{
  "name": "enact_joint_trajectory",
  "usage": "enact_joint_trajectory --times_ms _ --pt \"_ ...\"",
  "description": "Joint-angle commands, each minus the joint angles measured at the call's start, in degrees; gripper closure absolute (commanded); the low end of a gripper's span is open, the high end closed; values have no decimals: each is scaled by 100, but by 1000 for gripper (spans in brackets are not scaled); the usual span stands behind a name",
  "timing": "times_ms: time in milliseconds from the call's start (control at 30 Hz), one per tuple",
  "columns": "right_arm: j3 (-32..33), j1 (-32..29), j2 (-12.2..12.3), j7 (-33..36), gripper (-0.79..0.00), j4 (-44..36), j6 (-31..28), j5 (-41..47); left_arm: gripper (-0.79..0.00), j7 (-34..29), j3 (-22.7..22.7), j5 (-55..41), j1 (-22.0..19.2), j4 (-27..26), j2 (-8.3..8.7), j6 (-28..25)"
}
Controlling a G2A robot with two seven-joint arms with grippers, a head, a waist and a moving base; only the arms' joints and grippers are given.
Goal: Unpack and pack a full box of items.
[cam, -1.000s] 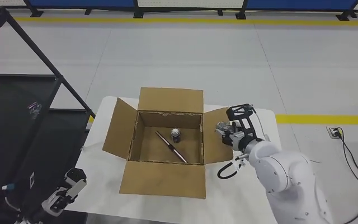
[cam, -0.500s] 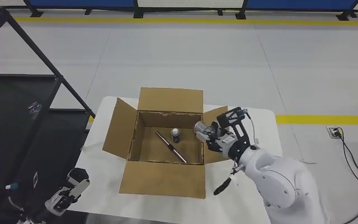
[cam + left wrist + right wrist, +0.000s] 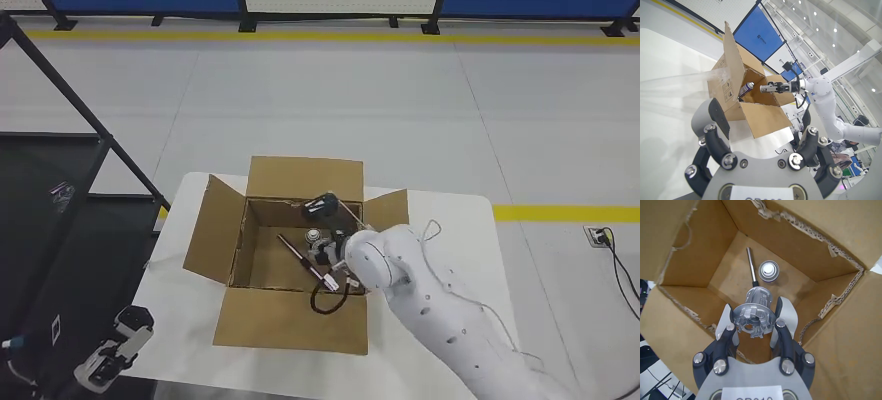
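Note:
An open cardboard box stands on the white table. On its floor lie a thin metal rod and an upright spray can, also seen in the top view as the can beside the rod. My right gripper is shut on a silver machined metal part and hangs over the box's inside, above the near end of the rod. In the left wrist view the part sits just above the box's opening. My left gripper is open and holds nothing, low off the table's front left corner.
All the box's flaps are folded outward; the right flap stands next to my right arm. A black cable loop hangs from that arm over the box's front wall. A black frame stands left of the table.
My right arm has swung left from beside the box's right flap to above the box's inside, carrying the metal part. The left gripper has shifted only slightly.

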Motion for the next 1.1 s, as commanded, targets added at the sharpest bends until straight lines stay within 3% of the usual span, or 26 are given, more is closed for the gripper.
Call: enact_joint_trajectory --times_ms 0,333,567,800,900,933,967,1067 --pt "-218 266 -112 64 0 597 35 75 -785 2 -17 -21 11 23 -1 -15" --pt "-993 981 -731 -157 0 2548 125 418 -785 -54 -59 -97 2 72 1 -55" --pt "-1149 1210 -1015 -344 -336 3334 47 590 -785 -99 -88 -146 14 83 3 -63" --pt "-1161 1358 -1201 -570 -403 3807 -47 682 -785 -110 -95 -149 32 49 -1 -48" --pt "-1090 1411 -1227 -661 -563 3891 -104 717 -785 -75 -98 -113 70 -29 -9 -9" --pt "-1072 1417 -1228 -665 -677 3897 -122 728 -785 -64 -101 -104 76 -44 -11 -7" --pt "-1052 1427 -1227 -669 -733 3907 -138 721 -785 -46 -108 -92 86 -60 -13 8" --pt "-985 1427 -1217 -703 -767 3893 -169 705 -785 -3 -130 -76 109 -130 -20 38"
